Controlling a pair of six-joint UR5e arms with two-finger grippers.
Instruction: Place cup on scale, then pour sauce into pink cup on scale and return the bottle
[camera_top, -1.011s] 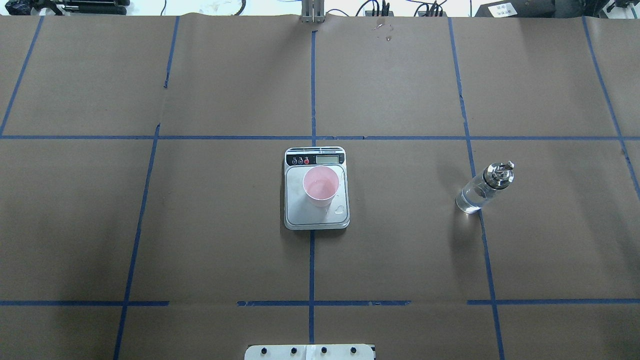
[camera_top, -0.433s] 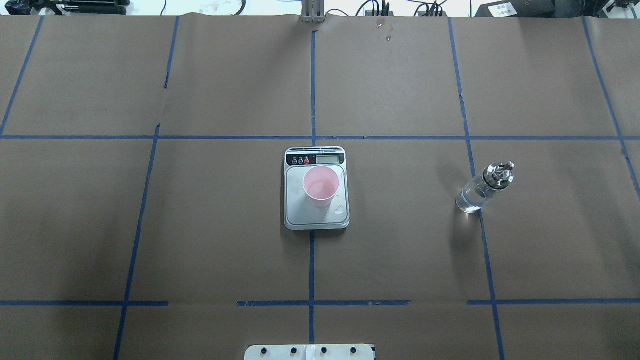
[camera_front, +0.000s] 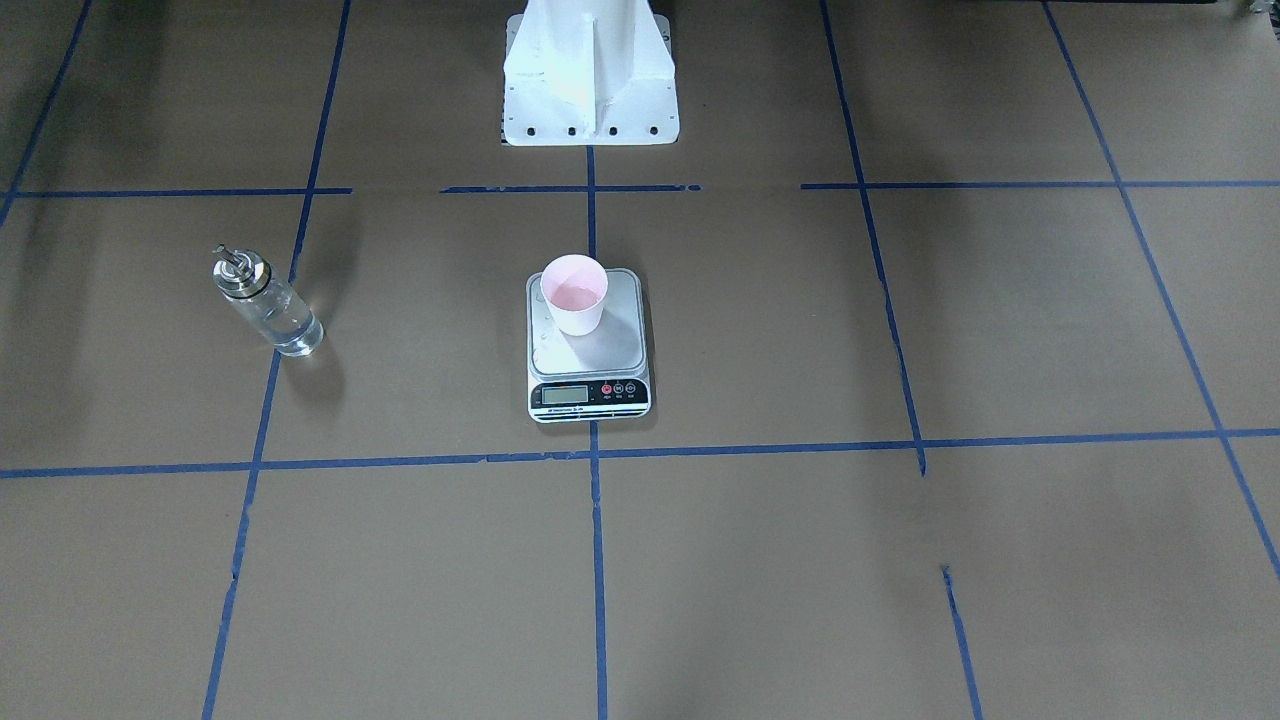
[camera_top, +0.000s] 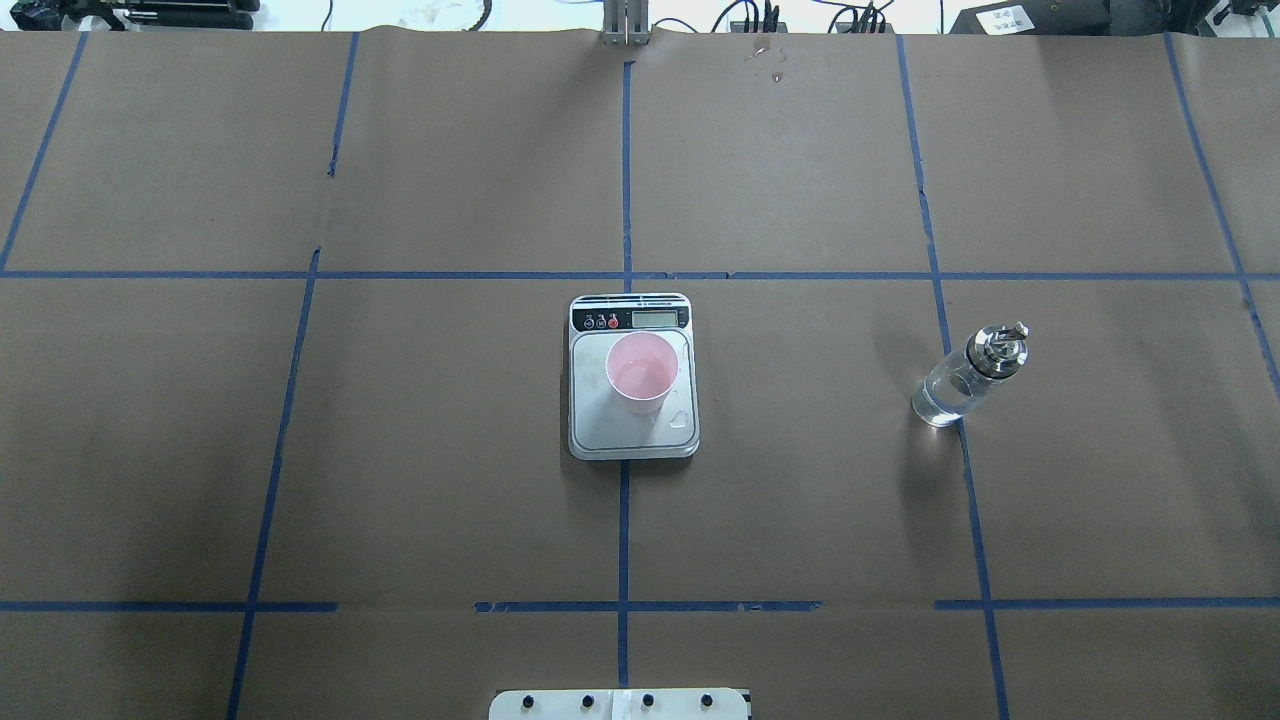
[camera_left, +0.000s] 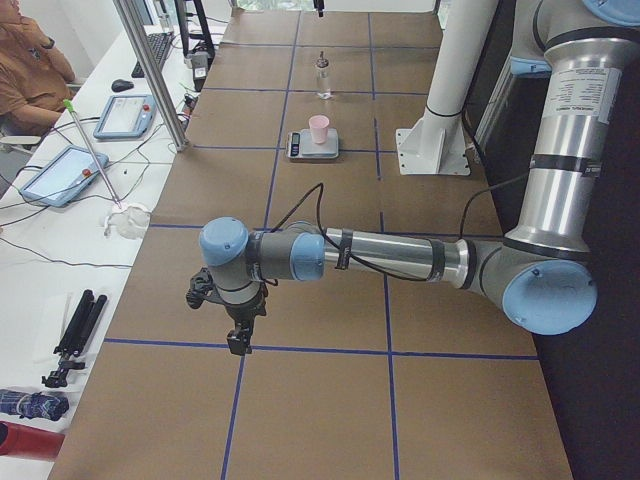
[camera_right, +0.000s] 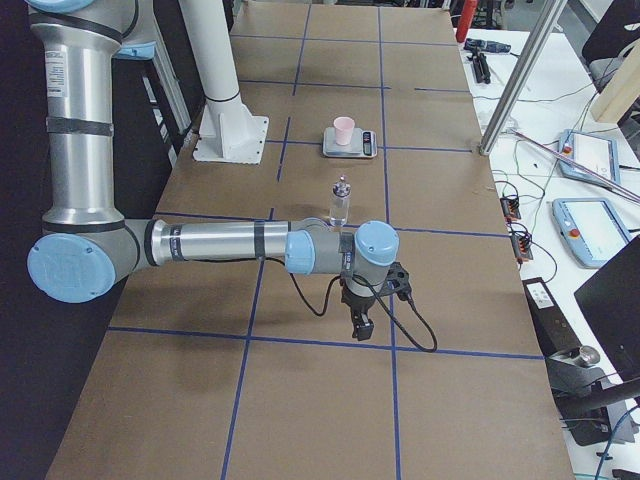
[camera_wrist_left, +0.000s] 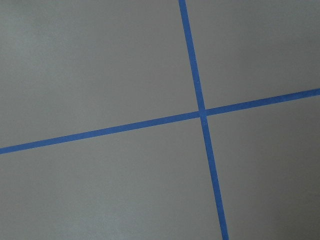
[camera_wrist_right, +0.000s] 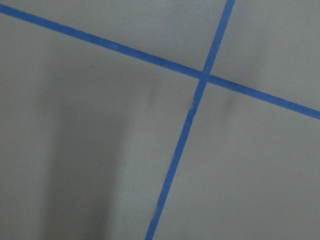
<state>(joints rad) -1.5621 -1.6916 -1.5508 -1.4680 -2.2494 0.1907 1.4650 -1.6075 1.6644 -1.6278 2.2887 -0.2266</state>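
Overhead exterior shows the cup (camera_top: 641, 372) upright on the scale (camera_top: 632, 440) at mid-table. The bottle (camera_top: 965, 376) stands well apart on the robot's right, clear sauce (camera_top: 940, 400) inside, nothing touching it. Left gripper (camera_left: 238, 340) and right gripper (camera_right: 361, 328) hang low near opposite table ends; from these side views I cannot tell how their fingers stand

The left arm (camera_left: 390, 258) and right arm (camera_right: 210, 243) are silver tubes with grey joints and pale blue caps. A black cable (camera_left: 322, 195) loops to the black left gripper (camera_left: 238, 343); the right gripper (camera_right: 361, 330) looks alike. The white pedestal (camera_front: 590, 70) has bolt holes along its foot.
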